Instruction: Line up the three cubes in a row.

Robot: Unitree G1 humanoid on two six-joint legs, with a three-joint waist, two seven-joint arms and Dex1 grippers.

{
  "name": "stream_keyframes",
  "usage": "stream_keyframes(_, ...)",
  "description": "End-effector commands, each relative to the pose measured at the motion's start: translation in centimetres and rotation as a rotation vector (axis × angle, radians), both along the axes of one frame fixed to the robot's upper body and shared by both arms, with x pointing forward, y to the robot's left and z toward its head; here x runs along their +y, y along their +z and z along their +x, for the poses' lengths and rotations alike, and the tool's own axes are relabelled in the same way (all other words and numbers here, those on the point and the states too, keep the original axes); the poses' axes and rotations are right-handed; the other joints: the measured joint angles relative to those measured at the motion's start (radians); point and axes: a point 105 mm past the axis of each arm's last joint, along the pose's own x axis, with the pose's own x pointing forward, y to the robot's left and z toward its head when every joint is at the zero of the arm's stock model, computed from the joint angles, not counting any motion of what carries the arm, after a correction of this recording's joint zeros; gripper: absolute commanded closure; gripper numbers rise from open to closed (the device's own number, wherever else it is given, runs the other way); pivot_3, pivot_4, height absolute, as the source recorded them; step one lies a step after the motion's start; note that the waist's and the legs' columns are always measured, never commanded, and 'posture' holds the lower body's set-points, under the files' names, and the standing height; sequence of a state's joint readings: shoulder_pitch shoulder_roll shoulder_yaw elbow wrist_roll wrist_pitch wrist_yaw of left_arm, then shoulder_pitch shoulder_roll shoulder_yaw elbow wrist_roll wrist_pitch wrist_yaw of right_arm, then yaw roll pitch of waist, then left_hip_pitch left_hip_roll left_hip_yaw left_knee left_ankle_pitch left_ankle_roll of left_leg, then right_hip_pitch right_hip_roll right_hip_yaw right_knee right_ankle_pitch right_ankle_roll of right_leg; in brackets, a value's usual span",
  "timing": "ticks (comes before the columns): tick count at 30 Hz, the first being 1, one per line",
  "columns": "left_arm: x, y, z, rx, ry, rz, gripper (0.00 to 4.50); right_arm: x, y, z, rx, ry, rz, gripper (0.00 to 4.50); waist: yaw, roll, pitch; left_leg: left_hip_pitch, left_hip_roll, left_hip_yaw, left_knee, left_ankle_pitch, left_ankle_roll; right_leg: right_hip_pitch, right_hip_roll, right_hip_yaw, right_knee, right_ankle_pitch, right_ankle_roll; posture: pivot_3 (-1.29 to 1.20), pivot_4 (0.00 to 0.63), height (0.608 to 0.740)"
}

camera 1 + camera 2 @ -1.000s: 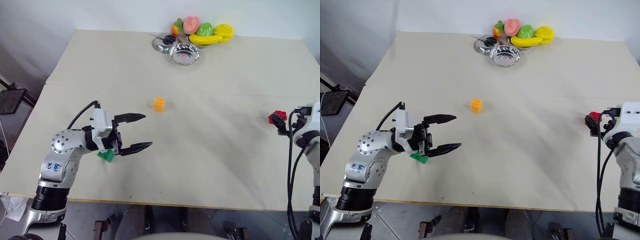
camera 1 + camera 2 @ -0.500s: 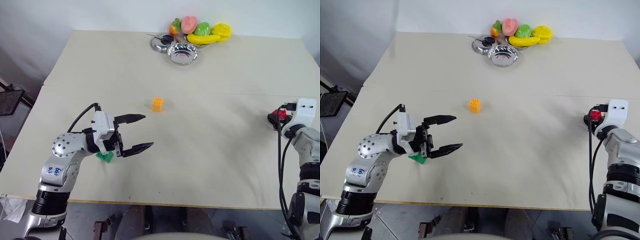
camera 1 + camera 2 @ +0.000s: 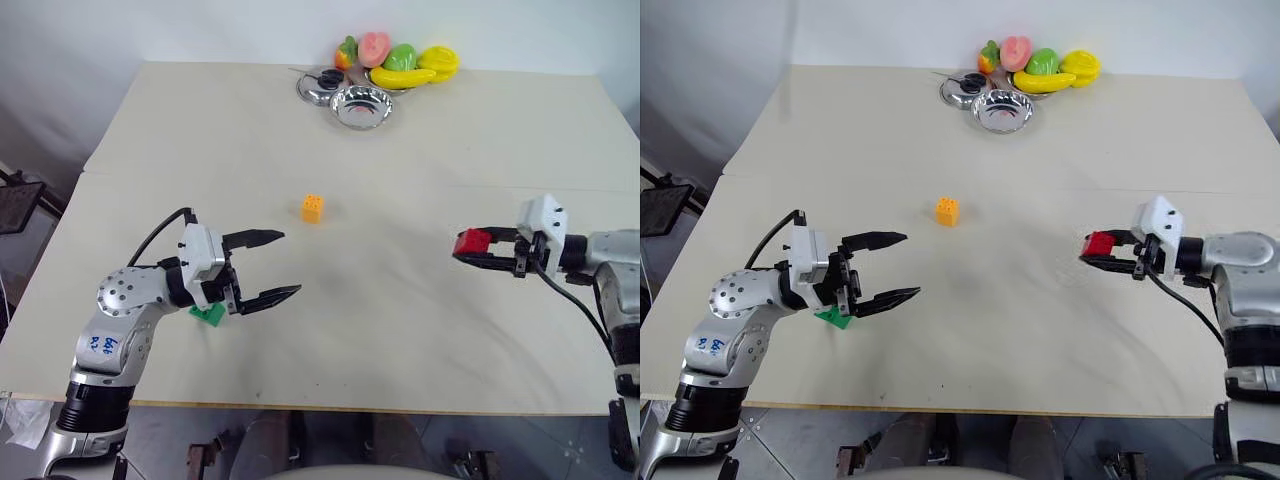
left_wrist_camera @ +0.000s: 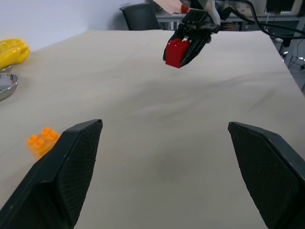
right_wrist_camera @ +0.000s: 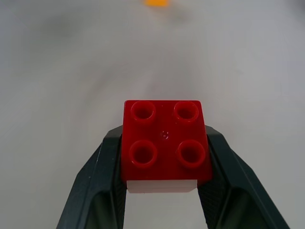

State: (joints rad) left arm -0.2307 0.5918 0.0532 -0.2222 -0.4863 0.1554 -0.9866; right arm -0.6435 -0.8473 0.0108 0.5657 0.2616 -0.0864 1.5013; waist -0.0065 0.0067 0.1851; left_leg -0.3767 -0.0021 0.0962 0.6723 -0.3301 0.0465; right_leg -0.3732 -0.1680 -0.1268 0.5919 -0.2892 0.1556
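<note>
The right end effector (image 3: 478, 251) is clenched on the red cube (image 3: 470, 242) and carries it above the table (image 3: 400, 320), so the step in hand looks like bringing it in toward the orange cube (image 3: 313, 207), which sits alone near the table's middle; the next move calls for setting it down in line with that one. The left end effector (image 3: 280, 265) hangs released, fingers wide, with the green cube (image 3: 209, 312) on the table just beneath its wrist. The right wrist view shows the red cube's four round hollows facing the camera, while the head views alone show the green cube.
</note>
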Motion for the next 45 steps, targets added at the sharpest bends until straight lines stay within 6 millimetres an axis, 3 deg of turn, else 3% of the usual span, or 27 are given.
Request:
stream_keyframes(1,0.0,0.4,-0.4,-0.030,-0.005,0.007,0.00,0.4,-0.5,0.1,0.032,0.086,-0.044,2.98,0.000,0.000,0.000,0.000,0.000,0.000,0.000,0.000,0.000,0.000,0.000,0.000,0.000,0.000,0.000,0.00,0.150,0.740)
stream_keyframes(14,1.5,1.1,-0.8,-0.035,0.037,0.038,0.00,1.5,-4.2,0.7,0.152,0.148,-0.090,2.98,-0.005,0.000,0.000,-0.002,0.001,-0.004,0.006,-0.001,-0.001,0.001,0.000,-0.003,0.001,0.000,0.000,0.00,0.150,0.740)
stream_keyframes(20,2.6,1.4,-0.6,-0.041,0.079,0.032,0.00,1.7,-3.0,1.2,0.108,0.151,-0.065,1.19,-0.012,0.000,0.000,-0.002,0.001,-0.004,0.006,-0.001,-0.001,0.001,0.000,-0.003,0.002,0.000,0.000,0.00,0.150,0.740)
stream_keyframes(23,4.7,2.0,-0.1,-0.050,0.182,-0.009,0.00,1.5,-1.1,1.2,0.011,0.168,-0.045,0.18,-0.015,0.000,0.001,-0.002,0.001,-0.004,0.006,-0.001,-0.001,0.001,0.000,-0.003,0.002,0.000,0.000,0.00,0.150,0.740)
stream_keyframes(24,5.7,2.1,-0.1,-0.049,0.229,-0.020,0.00,1.4,-0.3,1.1,-0.020,0.176,-0.028,0.04,-0.019,0.001,0.001,-0.002,0.001,-0.004,0.006,-0.001,-0.001,0.001,0.000,-0.003,0.002,0.000,0.000,0.00,0.150,0.740)
stream_keyframes(29,12.3,1.3,-0.7,-0.014,0.505,-0.066,0.00,2.4,3.1,-0.6,-0.123,0.254,0.158,0.04,-0.022,0.001,0.002,-0.002,0.002,-0.004,0.006,-0.002,-0.002,0.000,0.000,-0.004,0.001,0.000,-0.001,0.00,0.150,0.740)
stream_keyframes(36,20.8,-2.9,-5.5,0.132,0.787,-0.087,0.00,5.4,3.6,-4.5,-0.028,0.419,0.340,0.04,-0.016,0.001,0.002,-0.002,0.004,-0.003,0.007,-0.004,-0.002,0.000,0.000,-0.004,0.002,-0.001,-0.001,0.00,0.150,0.740)
stream_keyframes(41,22.2,-5.9,-8.5,0.245,0.778,0.025,0.00,7.8,2.6,-7.3,-0.010,0.518,0.410,0.04,-0.002,0.000,0.002,-0.003,0.004,-0.003,0.008,-0.009,-0.001,-0.001,-0.001,-0.003,0.001,-0.001,-0.002,0.00,0.150,0.740)
stream_keyframes(45,21.5,-6.4,-9.3,0.276,0.687,0.075,0.00,8.2,1.4,-8.5,-0.017,0.538,0.419,0.04,0.010,0.000,0.002,-0.003,0.003,-0.002,0.009,-0.013,-0.005,-0.002,-0.003,-0.003,0.001,-0.001,-0.003,0.00,0.150,0.740)
